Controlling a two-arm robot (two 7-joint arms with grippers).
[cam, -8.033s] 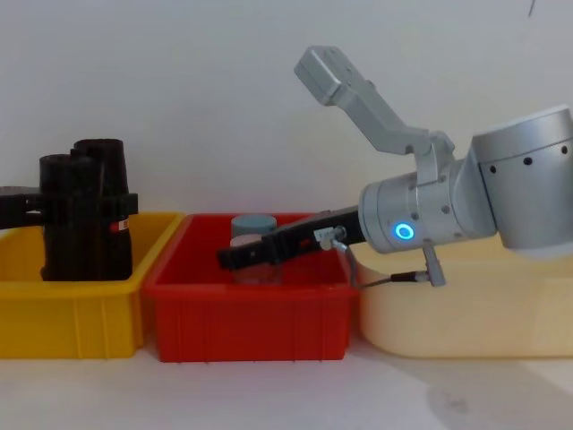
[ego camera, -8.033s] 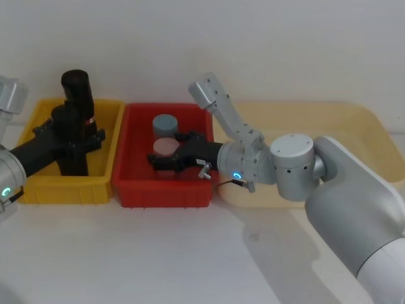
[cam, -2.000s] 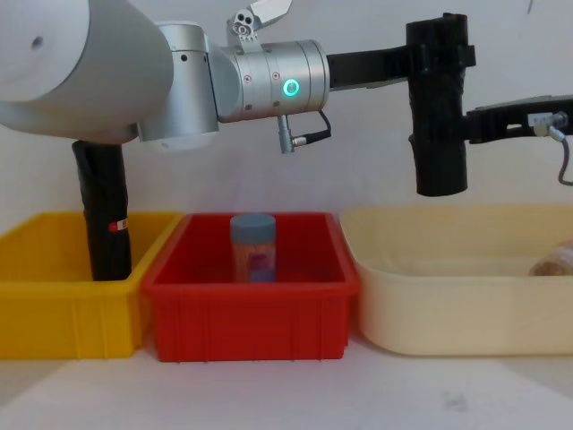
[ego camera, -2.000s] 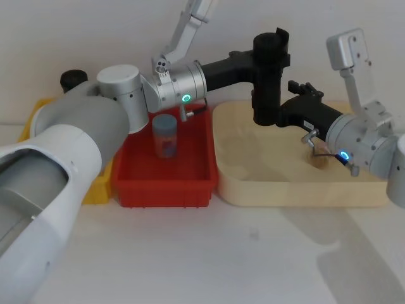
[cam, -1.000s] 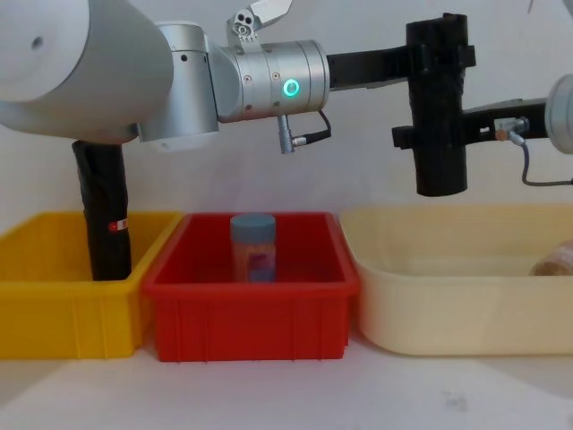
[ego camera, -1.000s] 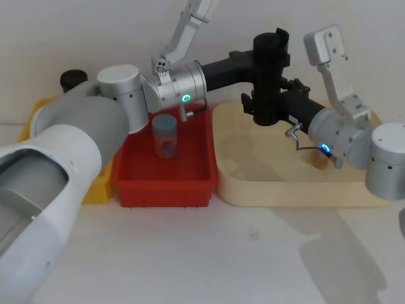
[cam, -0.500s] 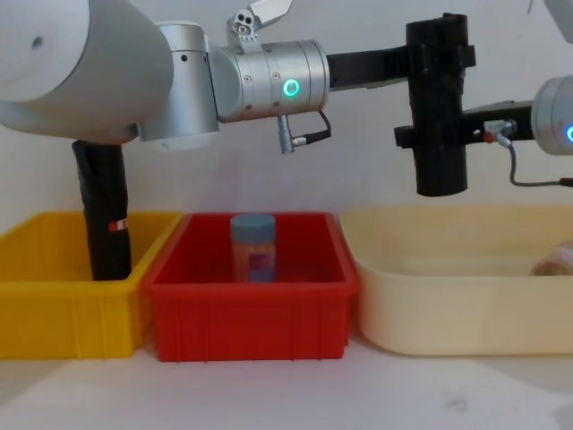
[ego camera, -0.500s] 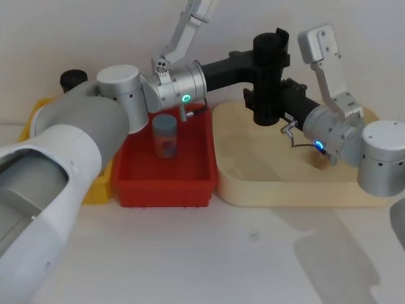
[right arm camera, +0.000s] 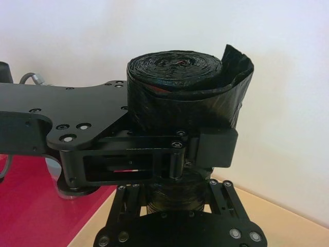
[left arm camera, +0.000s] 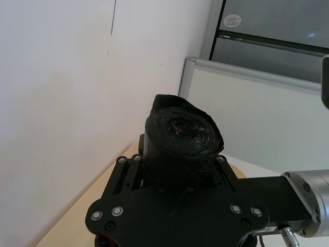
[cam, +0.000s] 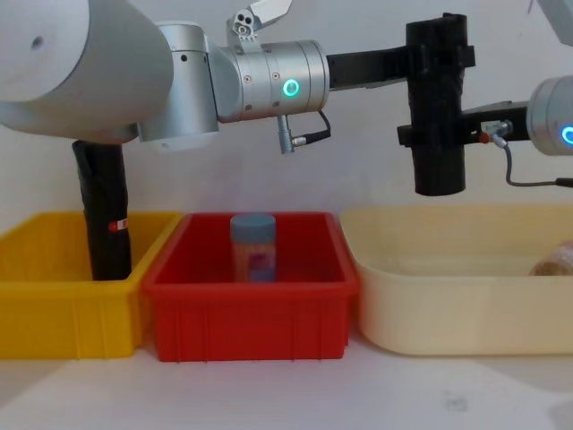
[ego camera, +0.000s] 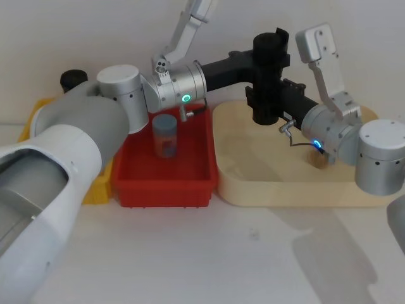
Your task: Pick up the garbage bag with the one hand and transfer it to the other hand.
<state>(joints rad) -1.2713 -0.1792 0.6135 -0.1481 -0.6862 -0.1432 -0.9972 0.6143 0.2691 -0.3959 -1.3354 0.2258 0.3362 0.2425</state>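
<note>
Aloft, both the one hand point(cam: 436, 55) and the other hand point(cam: 428, 134) pinch the garbage bag point(cam: 438, 107).

Setting: pale counter point(ego camera: 190, 253) against a plain white wall point(ego camera: 95, 38).

The wall is bare and evenly lit across head and chest views; soft shadows fall on the counter toward its right side. Left wrist view shows the same white wall point(left arm camera: 51, 103) carrying a thin dark vertical line near its upper part. Beside it stands a light partition panel point(left arm camera: 257, 123) with a pale frame, and above that a grey-framed window or glazed panel point(left arm camera: 272, 31) bearing a small sticker.
</note>
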